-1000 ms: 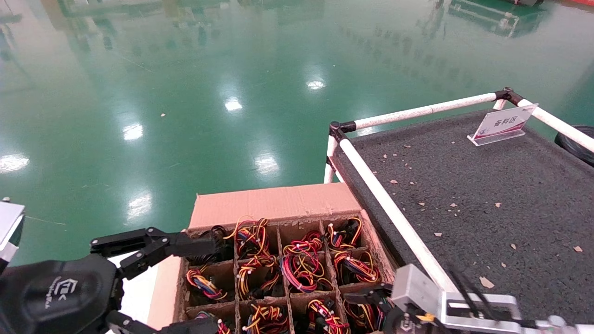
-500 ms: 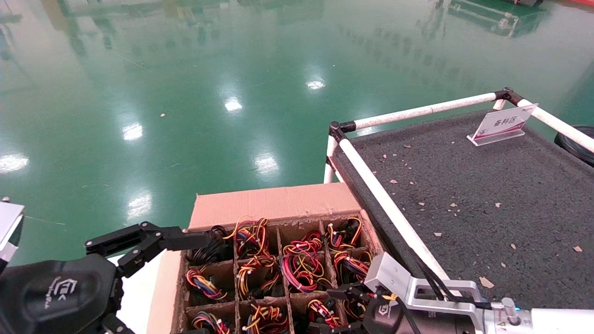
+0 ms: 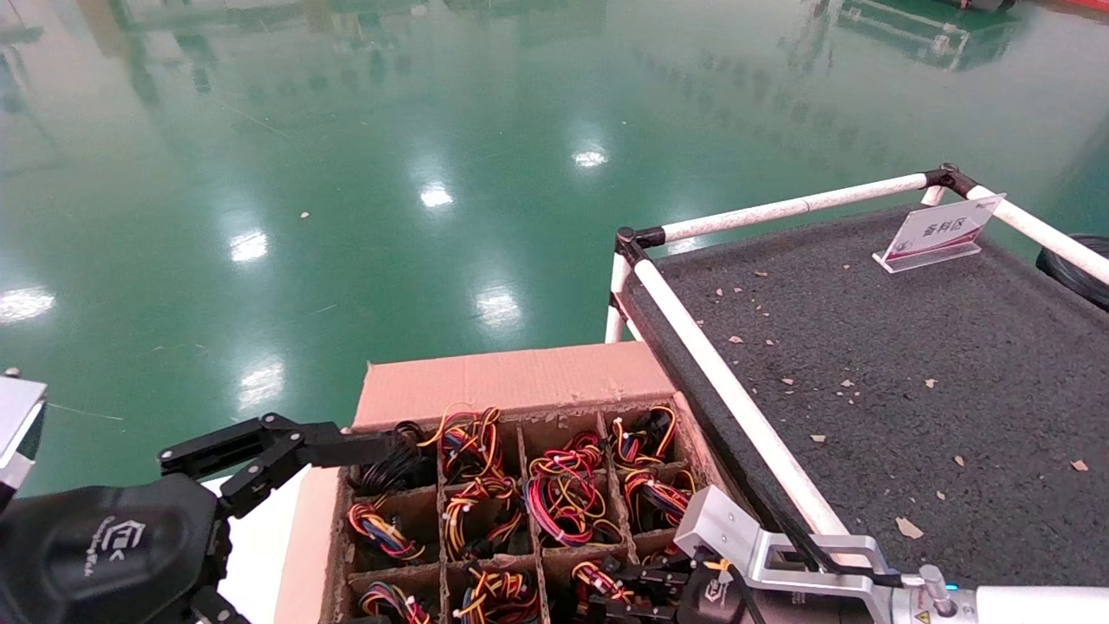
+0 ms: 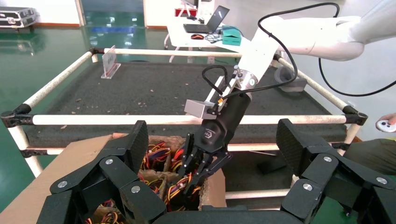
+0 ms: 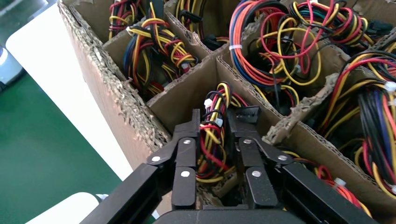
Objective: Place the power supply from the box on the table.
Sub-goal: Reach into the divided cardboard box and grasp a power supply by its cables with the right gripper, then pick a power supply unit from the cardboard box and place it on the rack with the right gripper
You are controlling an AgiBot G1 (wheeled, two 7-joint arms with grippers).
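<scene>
Your right gripper (image 5: 212, 142) sits in a near cell of the box (image 3: 511, 381), fingers narrowly parted astride the power supply's wire bundle (image 5: 212, 135) directly between them; close the fingers on the wires, then lift straight toward the table (image 3: 910, 364).

We are lowering our right end effector (image 3: 628, 587) farther left into the box (image 3: 511, 381), straddling a wire bundle (image 5: 214, 140).
</scene>
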